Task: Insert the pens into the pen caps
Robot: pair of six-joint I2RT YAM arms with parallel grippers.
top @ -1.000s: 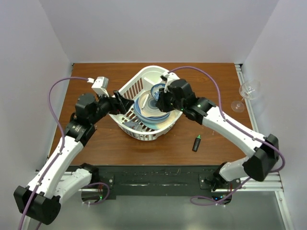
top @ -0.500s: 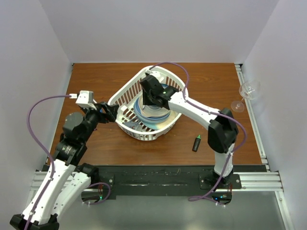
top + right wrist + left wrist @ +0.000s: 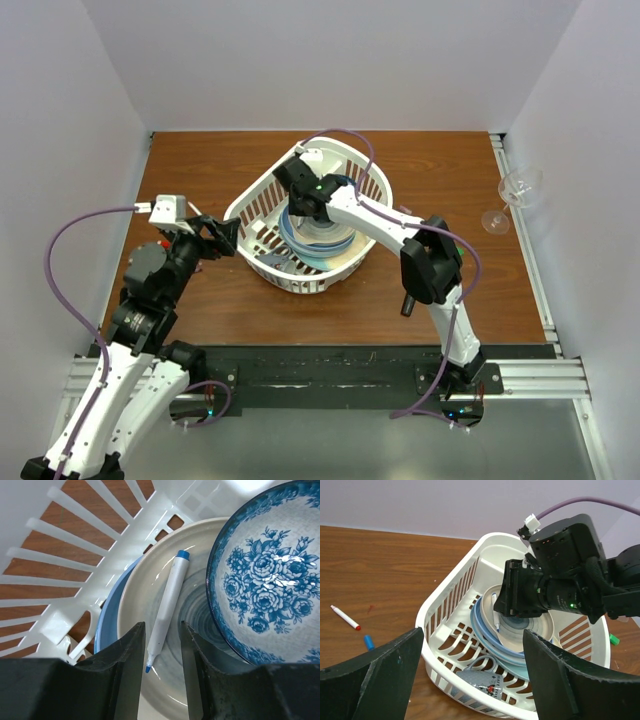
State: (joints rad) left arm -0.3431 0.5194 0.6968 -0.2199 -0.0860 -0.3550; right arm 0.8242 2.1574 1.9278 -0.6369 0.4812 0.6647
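Note:
A thin white-barrelled pen with a blue tip lies on the grey-white plate inside the white basket; it also shows in the left wrist view. My right gripper is open, low in the basket, with one finger on each side of the pen's tip end, not touching it. My left gripper is open and empty outside the basket's left wall. A white pen with a red tip and a blue cap lie on the table. The black marker with green end lies on the table right of the basket.
The basket also holds stacked blue plates, a blue flowered bowl and a grey mug. A wine glass stands at the table's right edge. A small green piece lies beside the basket.
My right gripper has moved left and lower into the basket over the plate with the pen. My left arm has drawn back to the left, away from the basket wall.

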